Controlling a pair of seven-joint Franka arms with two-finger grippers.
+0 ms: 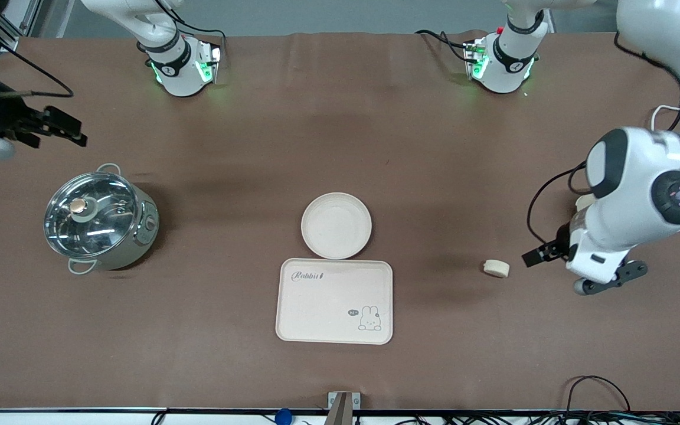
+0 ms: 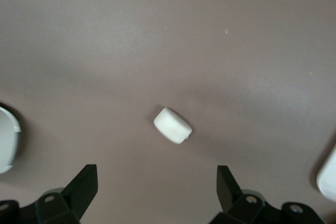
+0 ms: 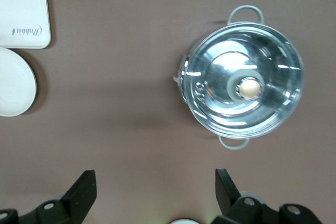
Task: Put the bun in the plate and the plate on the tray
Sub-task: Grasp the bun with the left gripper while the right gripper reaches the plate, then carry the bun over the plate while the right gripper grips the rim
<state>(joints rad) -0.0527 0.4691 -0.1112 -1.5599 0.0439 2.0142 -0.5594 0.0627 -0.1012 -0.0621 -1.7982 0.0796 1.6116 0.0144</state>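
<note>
So the small pale cream cylindrical bun (image 1: pixel 496 268) is lying on its side on the brown table (image 1: pixel 340 147), out toward the left arm's end and well apart from everything else. The left claw (image 1: pixel 576 265) hovers well above the table just beside that bun, on the side toward the left arm's end; in the left wrist view its 2 black fingers (image 2: pixel 79 190) are spread wide with nothing between them, and the bun (image 2: pixel 172 125) sits on the bare table ahead of the gap, not touched by either finger. The round cream-white shallow plate (image 1: pixel 336 225) is in the middle of the table with nothing in it, and the cream rectangular tray with the "Rabbit" script and little rabbit drawing (image 1: pixel 334 301) lies just beside it on the side nearer the front camera, their edges about touching or maybe slightly overlapping, can't say which. Over at the right arm's end there's a silver steel pot with a glass lid and 2 loop handles (image 1: pixel 99 220). The right claw (image 1: pixel 65 131) is waiting up in the air near that pot, and the right wrist view shows its fingers (image 3: pixel 81 192) spread wide too, holding nothing, with the pot (image 3: pixel 242 92), the plate's edge (image 3: pixel 14 88) and the tray's corner (image 3: pixel 23 9) all visible below it.
</note>
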